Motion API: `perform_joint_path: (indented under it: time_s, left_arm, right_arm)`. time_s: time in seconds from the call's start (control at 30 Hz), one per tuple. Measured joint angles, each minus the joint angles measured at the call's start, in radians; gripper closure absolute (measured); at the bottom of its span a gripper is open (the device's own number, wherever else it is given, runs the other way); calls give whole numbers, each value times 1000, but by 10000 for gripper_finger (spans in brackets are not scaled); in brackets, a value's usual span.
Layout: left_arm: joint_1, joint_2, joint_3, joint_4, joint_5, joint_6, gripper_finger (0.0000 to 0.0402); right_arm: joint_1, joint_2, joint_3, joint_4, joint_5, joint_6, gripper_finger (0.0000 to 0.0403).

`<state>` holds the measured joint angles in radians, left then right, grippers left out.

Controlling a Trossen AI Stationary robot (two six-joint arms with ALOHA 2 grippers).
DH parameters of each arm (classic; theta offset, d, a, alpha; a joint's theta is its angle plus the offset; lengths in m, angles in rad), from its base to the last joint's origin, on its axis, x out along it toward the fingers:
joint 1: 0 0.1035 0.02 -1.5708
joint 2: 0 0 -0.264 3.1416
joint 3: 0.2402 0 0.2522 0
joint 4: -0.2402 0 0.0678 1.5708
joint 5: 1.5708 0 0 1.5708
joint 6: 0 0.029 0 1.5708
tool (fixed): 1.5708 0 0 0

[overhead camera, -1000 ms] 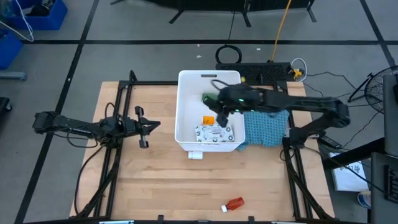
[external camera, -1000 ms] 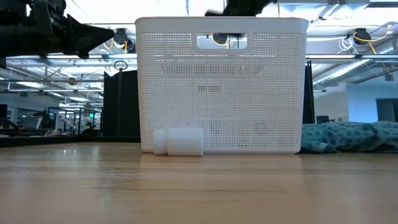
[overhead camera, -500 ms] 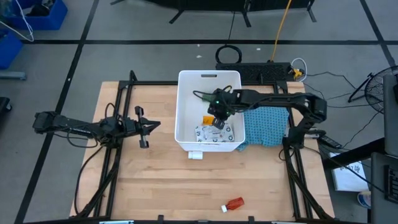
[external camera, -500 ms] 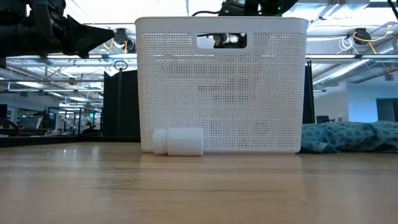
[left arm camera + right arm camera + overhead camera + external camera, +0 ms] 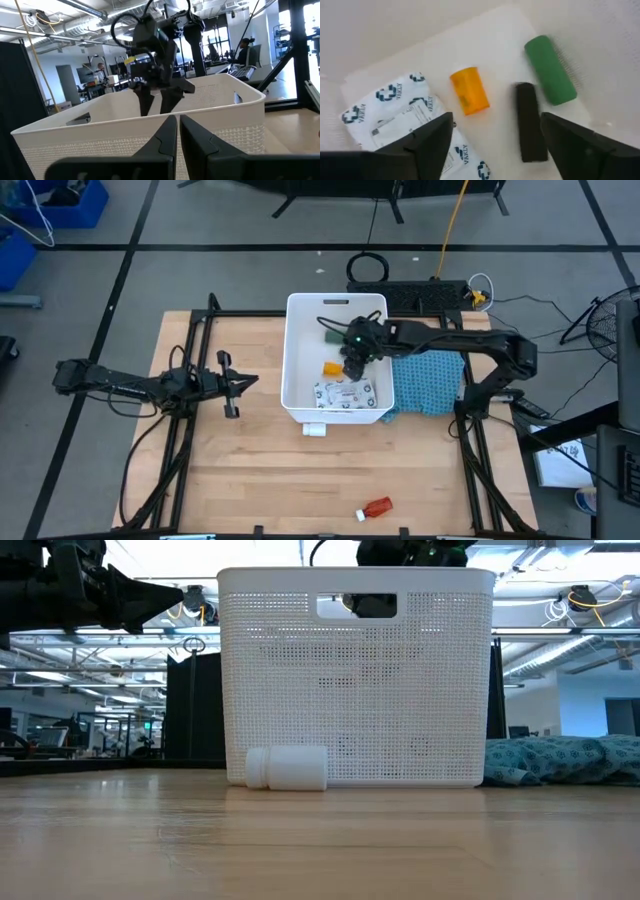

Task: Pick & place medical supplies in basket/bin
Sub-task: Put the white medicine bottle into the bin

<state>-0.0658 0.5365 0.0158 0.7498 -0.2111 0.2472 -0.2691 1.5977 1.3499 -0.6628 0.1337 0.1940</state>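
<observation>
The white bin [image 5: 292, 350] stands mid-table. On its floor lie the white packet [image 5: 395, 117], the orange vial [image 5: 470, 90] and the green block [image 5: 550, 70]; the black block [image 5: 529, 122] is falling toward it. My right gripper [image 5: 497, 145] hangs open inside the bin [image 5: 355, 362], tipped down, fingers above the black block and apart from it. My left gripper [image 5: 232, 383] waits shut at the table's left, holding nothing. A red white-capped bottle [image 5: 377, 506] lies on its side near the front edge.
A white cylinder [image 5: 288, 768] lies on its side against the bin's near wall. The blue patterned cloth [image 5: 430, 385] lies bunched against the bin's right side. Dark frame rails [image 5: 190, 420] run along the table's left and right.
My right gripper has sunk deeper into the bin and tipped further downward; it now shows dark behind the slot handle in the low view. It has opened, and the black block is falling toward the bin floor.
</observation>
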Motion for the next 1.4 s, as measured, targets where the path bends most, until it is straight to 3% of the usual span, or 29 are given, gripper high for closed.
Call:
perform_joint_path:
  time_s: [0.17,0.33,0.43,0.57,0.67,0.73,0.93,1.2,1.4]
  left_arm:
    - [0,0,0,-13,0,-2,376]
    - [0,0,0,-30,0,-2,376]
    - [0,0,0,-31,0,3,376]
    - [0,0,0,-34,0,2,376]
    - [0,0,0,-48,0,0,376]
    - [0,0,0,-54,0,-17,376]
    - [0,0,0,-53,0,-28,376]
    - [0,0,0,-107,0,-94,376]
    - [0,0,0,-165,0,-178,376]
  right_arm:
    - [2,-61,0,1,46,19,93]
    - [54,-197,0,13,48,-72,133]
    - [118,-284,0,45,48,-126,186]
    - [228,-388,1,118,49,-153,285]
    - [311,-445,-1,75,49,-156,363]
    - [360,-480,-24,64,54,-134,392]
    - [498,-547,-165,86,102,-52,387]
    - [638,-670,-486,326,109,-69,400]
    - [653,-832,-824,690,153,-71,401]
